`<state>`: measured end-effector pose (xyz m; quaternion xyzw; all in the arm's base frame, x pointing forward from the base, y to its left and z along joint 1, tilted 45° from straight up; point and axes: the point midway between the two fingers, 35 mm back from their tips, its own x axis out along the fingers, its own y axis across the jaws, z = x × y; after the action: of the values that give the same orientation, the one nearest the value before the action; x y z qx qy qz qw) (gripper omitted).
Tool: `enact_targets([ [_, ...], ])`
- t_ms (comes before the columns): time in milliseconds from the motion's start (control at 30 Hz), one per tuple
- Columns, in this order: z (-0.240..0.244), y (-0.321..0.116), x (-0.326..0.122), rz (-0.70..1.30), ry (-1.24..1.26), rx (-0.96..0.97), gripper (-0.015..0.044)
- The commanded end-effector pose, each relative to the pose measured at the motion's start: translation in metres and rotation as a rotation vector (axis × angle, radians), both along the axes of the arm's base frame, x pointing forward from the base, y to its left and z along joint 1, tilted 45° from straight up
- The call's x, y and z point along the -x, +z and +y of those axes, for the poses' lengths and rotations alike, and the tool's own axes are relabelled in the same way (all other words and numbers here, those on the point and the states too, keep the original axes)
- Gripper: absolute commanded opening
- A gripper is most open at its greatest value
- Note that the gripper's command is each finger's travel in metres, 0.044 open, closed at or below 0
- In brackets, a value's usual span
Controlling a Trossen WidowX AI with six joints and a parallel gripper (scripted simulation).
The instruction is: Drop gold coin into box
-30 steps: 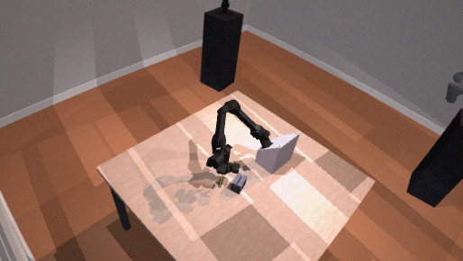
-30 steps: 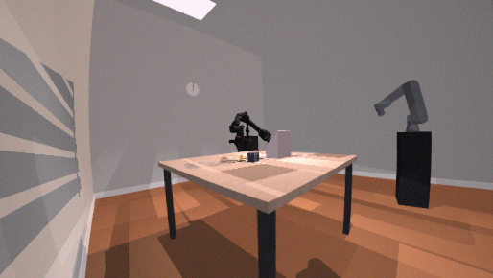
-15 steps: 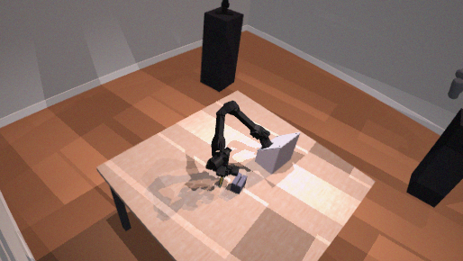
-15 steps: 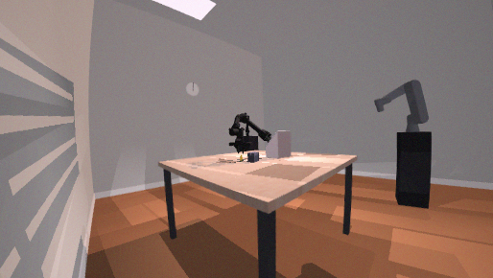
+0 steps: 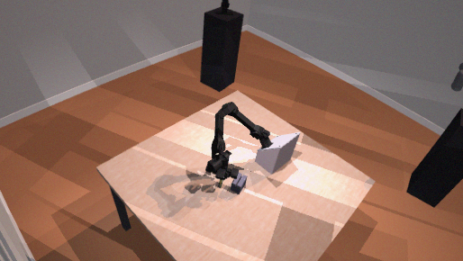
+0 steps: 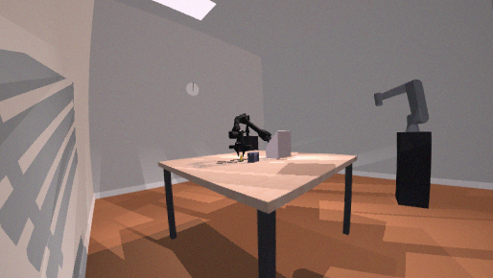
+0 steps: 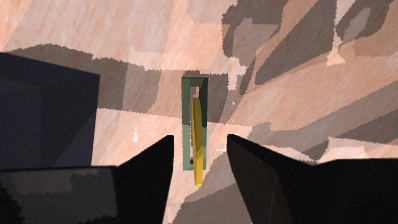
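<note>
Wooden table (image 7: 300, 30), gold coin (image 7: 197, 140) upright on edge in dark-green holder (image 7: 187, 125), gripper (image 7: 200, 165) parted, empty, straddling coin untouched, grey box (image 7: 45, 115) just left.

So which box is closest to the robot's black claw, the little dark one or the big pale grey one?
The small dark box, right beside the gripper; the big pale grey box stands farther back.

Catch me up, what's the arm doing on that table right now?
The arm is lined up over the gold coin, which stands on edge in its dark-green holder. The gripper has its jaws partly open, one on each side of the coin, not touching it, so nothing is grasped yet. The grey box sits on the table close beside the holder. The pick-up has not happened; the coin is not yet in the box.
</note>
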<state>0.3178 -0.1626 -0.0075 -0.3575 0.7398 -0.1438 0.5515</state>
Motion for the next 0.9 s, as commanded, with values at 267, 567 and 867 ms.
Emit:
enact_targets([
  [267,-0.014,-0.015,0.006,0.011,0.003,0.004,0.0161],
  [567,-0.018,-0.019,0.007,0.012,0.004,0.005,0.0056],
  [867,-0.018,-0.019,0.007,0.012,0.004,0.005,0.0],
])
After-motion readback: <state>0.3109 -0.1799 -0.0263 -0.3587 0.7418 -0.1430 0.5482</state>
